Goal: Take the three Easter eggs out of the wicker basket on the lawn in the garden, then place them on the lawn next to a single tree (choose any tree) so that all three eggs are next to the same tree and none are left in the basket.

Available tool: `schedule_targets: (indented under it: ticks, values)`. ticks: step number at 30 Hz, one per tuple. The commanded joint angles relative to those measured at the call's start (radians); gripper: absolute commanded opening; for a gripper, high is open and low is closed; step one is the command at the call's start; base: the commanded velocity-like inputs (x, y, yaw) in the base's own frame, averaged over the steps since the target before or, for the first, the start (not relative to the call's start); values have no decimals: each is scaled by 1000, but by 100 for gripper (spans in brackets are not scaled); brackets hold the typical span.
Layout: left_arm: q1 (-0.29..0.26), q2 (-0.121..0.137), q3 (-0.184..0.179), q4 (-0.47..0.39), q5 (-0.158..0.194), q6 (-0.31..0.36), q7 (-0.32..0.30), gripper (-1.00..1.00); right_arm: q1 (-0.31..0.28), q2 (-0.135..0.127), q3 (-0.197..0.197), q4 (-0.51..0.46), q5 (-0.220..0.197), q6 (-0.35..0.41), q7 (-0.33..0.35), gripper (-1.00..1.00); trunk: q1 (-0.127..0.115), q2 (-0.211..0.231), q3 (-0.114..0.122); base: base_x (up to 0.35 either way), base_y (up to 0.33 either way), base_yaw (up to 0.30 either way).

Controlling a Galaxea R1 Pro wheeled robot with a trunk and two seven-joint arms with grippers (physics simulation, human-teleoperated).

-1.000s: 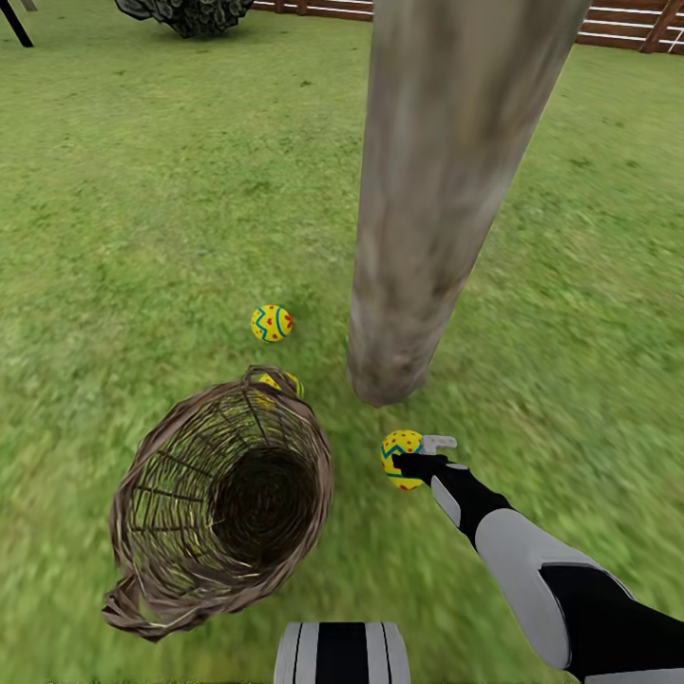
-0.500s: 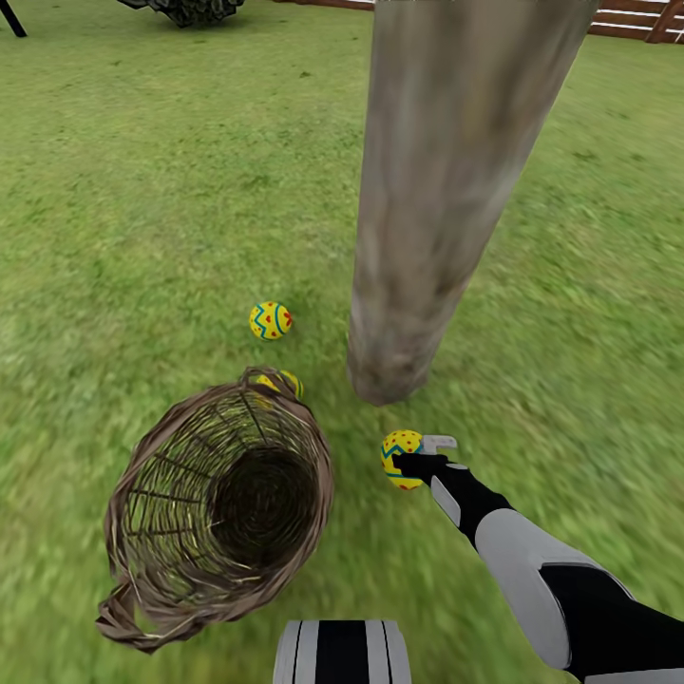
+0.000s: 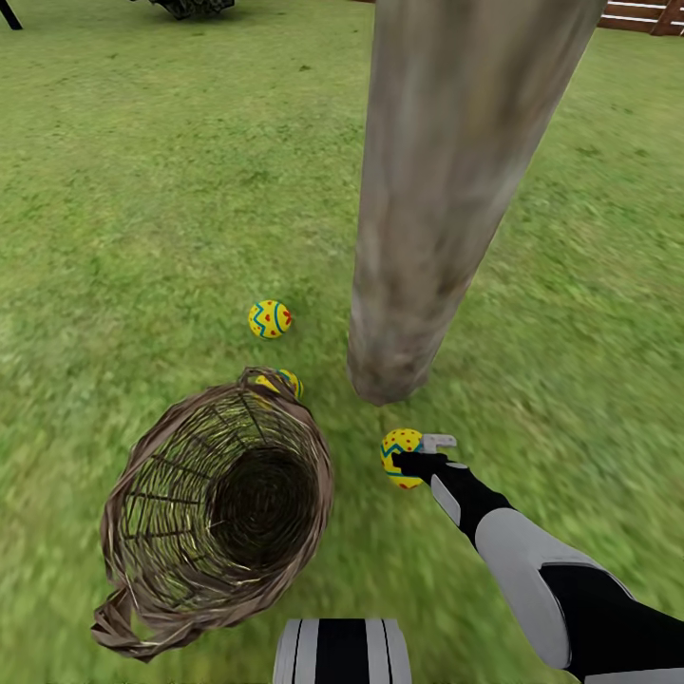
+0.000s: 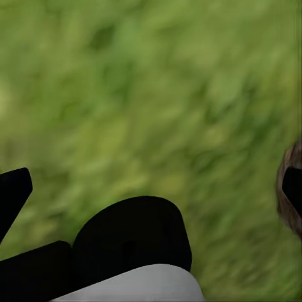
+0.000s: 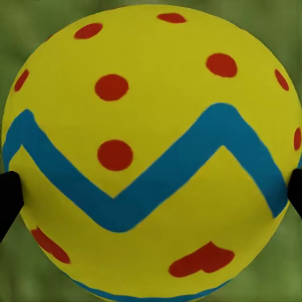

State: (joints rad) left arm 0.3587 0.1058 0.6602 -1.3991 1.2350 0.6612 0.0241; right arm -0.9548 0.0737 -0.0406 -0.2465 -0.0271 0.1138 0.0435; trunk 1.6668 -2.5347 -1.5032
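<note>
My right gripper (image 3: 410,454) is shut on one yellow Easter egg (image 3: 399,456), low over the lawn (image 3: 142,190) just in front of the foot of the tree (image 3: 437,209). In the right wrist view that egg (image 5: 151,151) sits between the dark fingertips (image 5: 9,201). A second egg (image 3: 270,319) lies on the grass left of the trunk. A third egg (image 3: 283,382) peeks out behind the far rim of the wicker basket (image 3: 133,532), whose inside looks empty. My left gripper (image 4: 154,189) hangs open over grass, with the basket's edge (image 4: 288,195) beside it.
A dark bush (image 3: 190,6) and a piece of the brown slat fence (image 3: 646,13) stand far back. My own base (image 3: 342,652) shows at the bottom of the head view. Grass stretches wide to the left and right of the trunk.
The head view has shifted slightly, so the bush and fence sit higher in the picture. The right gripper still holds its egg at the same spot by the trunk.
</note>
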Motion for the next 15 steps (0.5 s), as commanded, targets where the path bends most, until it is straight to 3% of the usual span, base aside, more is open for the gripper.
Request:
schedule_targets:
  ticks: [1,2,15]
  values:
    - [0,0,1,-2,6,4,2,100,1,0,-5,3,1,6,1,-100,0,0,-1,0,0,0]
    - [0,0,1,-3,6,4,2,100,1,0,-5,3,1,6,1,100,0,0,-1,0,0,0]
    - [0,-6,-6,12,-16,-15,11,100,3,-2,-5,-16,1,3,8,100,0,0,-1,0,0,0]
